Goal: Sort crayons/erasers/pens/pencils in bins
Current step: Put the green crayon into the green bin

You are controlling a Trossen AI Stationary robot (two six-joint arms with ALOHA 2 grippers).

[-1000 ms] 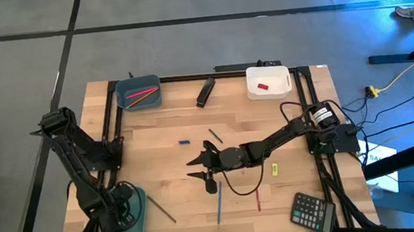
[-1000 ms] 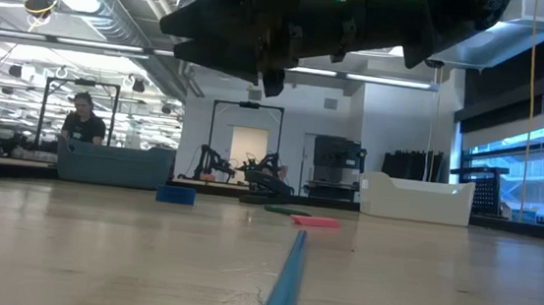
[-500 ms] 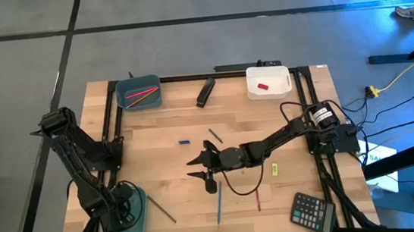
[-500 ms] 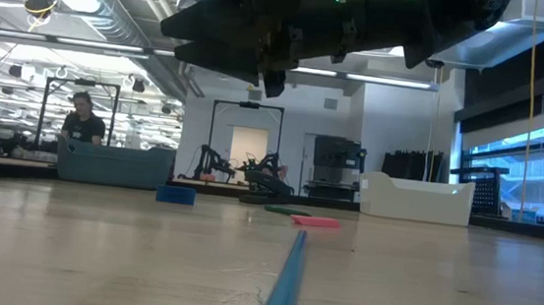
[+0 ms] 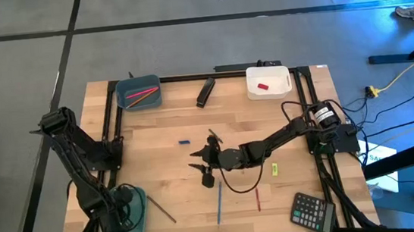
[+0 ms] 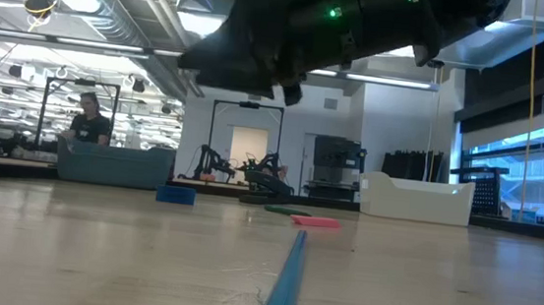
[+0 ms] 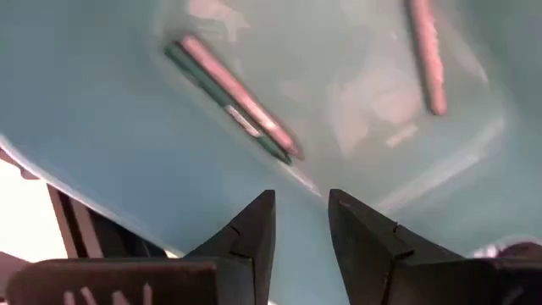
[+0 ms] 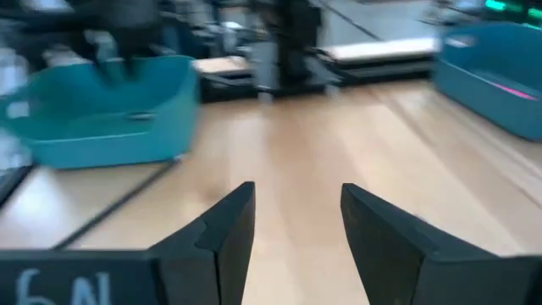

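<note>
My left gripper [image 7: 301,207] hangs open, pointing down over the teal bin [image 5: 123,218] at the table's near left corner. Three pens [image 7: 233,102] lie in that bin. My right gripper [image 5: 201,167] stands open above the table's middle, holding nothing [image 8: 296,203]. Below and near it a blue pencil [image 5: 219,202] lies flat on the wood. A dark pen [image 5: 214,136] lies just beyond it, and a thin red pen [image 5: 258,198] lies to the pencil's right. The blue-grey bin [image 5: 138,92] holds pink-red pencils. A red eraser lies in the white bin [image 5: 268,81].
A dark grey pen [image 5: 161,209] lies beside the teal bin. A small blue piece [image 5: 184,142] and a yellow-green piece [image 5: 275,169] lie loose. A black oblong object [image 5: 205,92] sits at the far edge, a calculator [image 5: 311,211] at the near right corner.
My right gripper has turned at the wrist above the table's middle, staying over the same spot and keeping open. Nothing on the table has moved.
</note>
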